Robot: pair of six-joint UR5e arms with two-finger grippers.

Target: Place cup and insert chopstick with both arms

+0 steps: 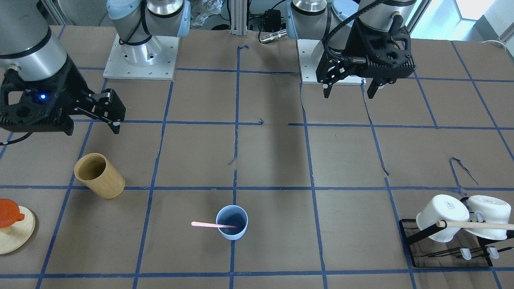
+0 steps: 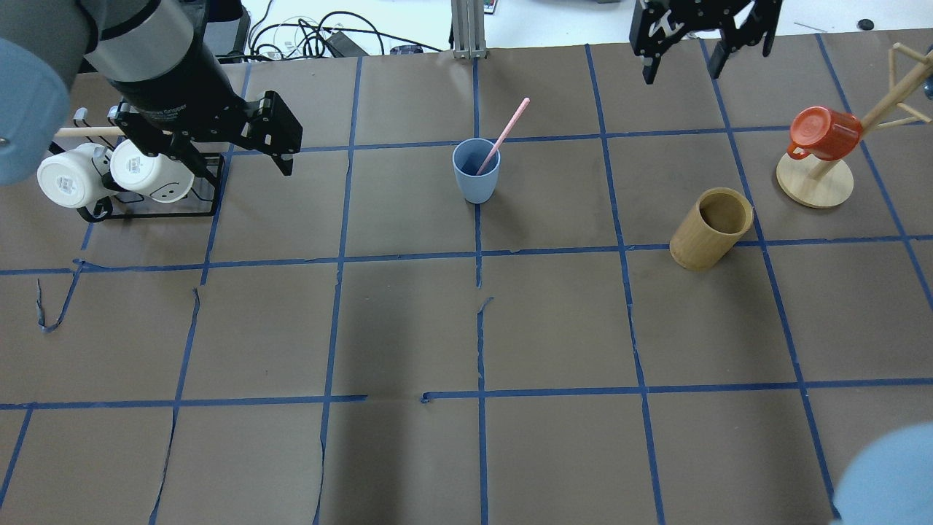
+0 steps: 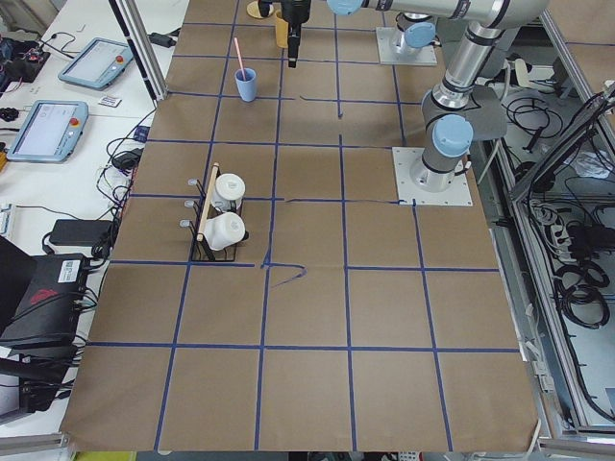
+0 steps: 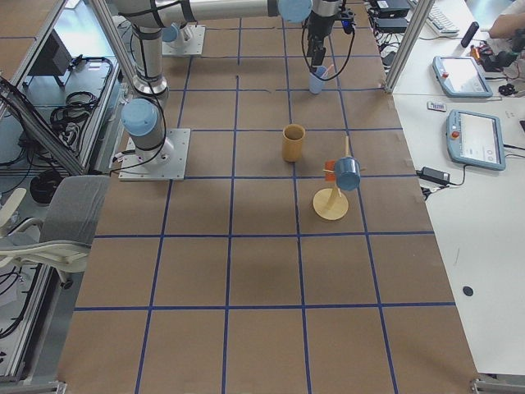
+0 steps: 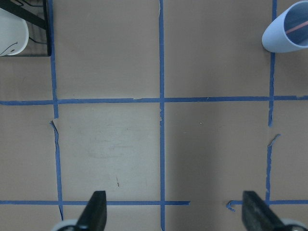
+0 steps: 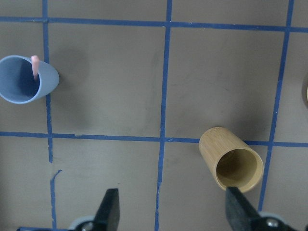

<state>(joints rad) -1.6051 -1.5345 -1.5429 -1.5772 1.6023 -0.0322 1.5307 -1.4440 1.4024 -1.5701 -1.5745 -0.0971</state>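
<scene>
At the left, the left gripper (image 1: 348,91) is held above the surface (image 2: 408,328), jaws spread wide and empty, beside a rack (image 2: 146,211) of white mugs (image 2: 62,179). The blue cup (image 2: 476,175) is set upright at the far middle, and the pink chopstick (image 2: 508,133) is leaned inside it. Further right a bamboo cup (image 2: 709,230) is stood; the right gripper (image 2: 682,67) is held wide and empty at the far edge, near an orange mug (image 2: 820,131)

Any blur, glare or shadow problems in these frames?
Overhead exterior: out-of-focus pale-blue joint caps fill the upper-left edge and lower-right corner. Exterior front-facing: blown-out bright patch top right, soft shadow band down the middle of the table. Right wrist view: sharp, blue cup and pink chopstick legible.
</scene>
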